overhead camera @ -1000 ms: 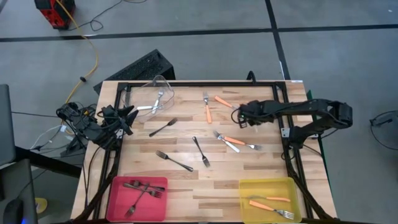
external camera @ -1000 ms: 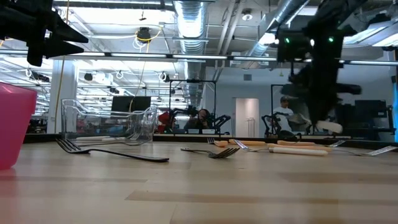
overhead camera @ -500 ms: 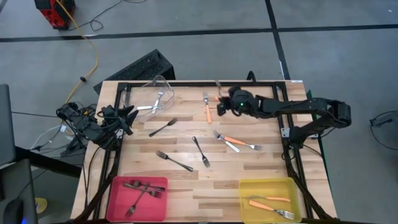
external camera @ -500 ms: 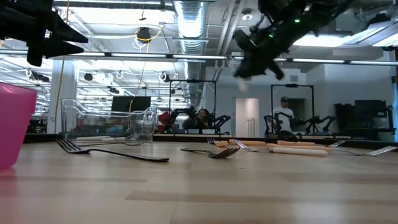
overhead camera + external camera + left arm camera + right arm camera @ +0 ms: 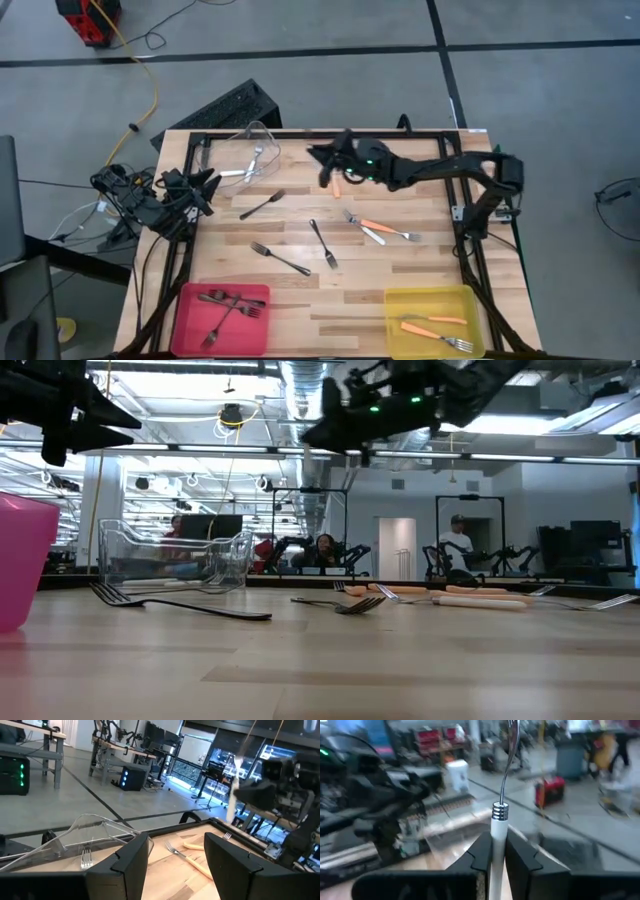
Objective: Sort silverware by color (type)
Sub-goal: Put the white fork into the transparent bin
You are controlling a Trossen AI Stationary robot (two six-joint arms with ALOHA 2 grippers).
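**Workshop Hall Around the Bench**

A grey concrete floor [image 5: 300,60] is lying around the wooden surface [image 5: 330,300], crossed by dark seams. A yellow cable [image 5: 140,60] is snaking over it from a red box [image 5: 85,18], and a black crate [image 5: 232,108] is sitting just beside the surface's far edge. Overhead, silver ducts [image 5: 305,400] and strip lights are running beneath the ceiling. Across the room, a person [image 5: 458,540] is standing near a pale door [image 5: 397,548], among other dark rigs.

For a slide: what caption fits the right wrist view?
Right gripper holds a white-handled fork upright, its jaws clamped on the handle.
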